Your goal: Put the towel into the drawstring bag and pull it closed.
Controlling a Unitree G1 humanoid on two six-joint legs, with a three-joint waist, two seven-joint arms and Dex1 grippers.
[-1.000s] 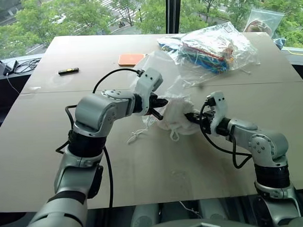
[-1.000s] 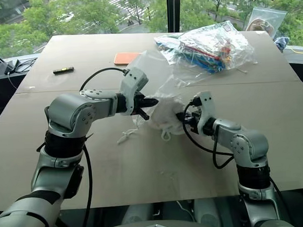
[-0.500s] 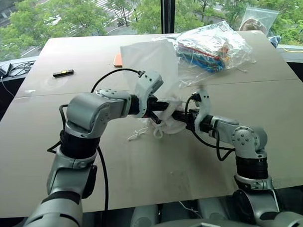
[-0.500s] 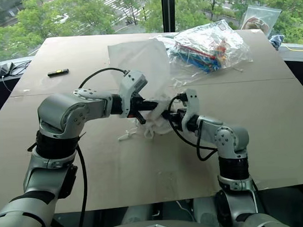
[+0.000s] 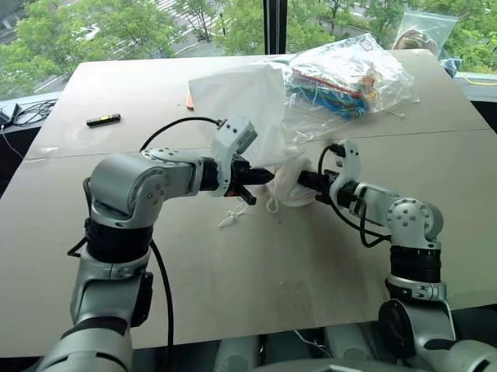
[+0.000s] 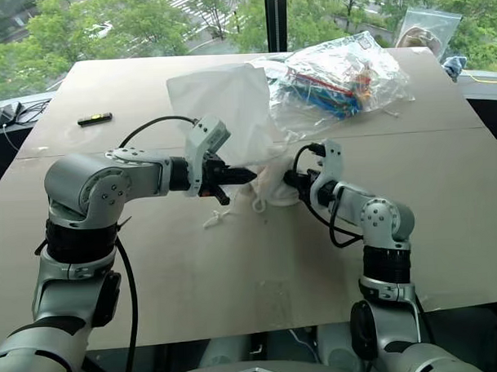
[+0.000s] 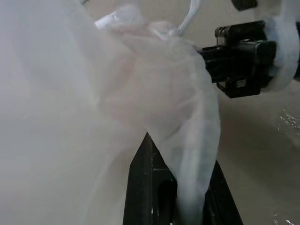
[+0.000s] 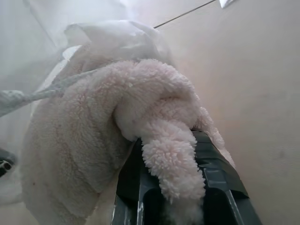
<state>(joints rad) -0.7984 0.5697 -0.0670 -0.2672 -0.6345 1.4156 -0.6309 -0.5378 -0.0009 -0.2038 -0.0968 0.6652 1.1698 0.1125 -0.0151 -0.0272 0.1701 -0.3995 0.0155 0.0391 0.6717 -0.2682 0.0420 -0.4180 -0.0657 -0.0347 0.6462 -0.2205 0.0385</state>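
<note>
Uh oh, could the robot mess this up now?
Maybe. The right claw pinches only a fold of the towel, so it might slip out. The left claw grips thin drawstring bag fabric, and the mouth looks bunched, so the towel could push the bag away instead of going in.

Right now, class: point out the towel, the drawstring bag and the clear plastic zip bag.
towel (image 8: 103,122), right wrist view, fluffy middle fold.
drawstring bag (image 5: 241,100), left eye view, raised translucent panel.
clear plastic zip bag (image 5: 351,72), left eye view, middle, over the colourful contents.
</note>
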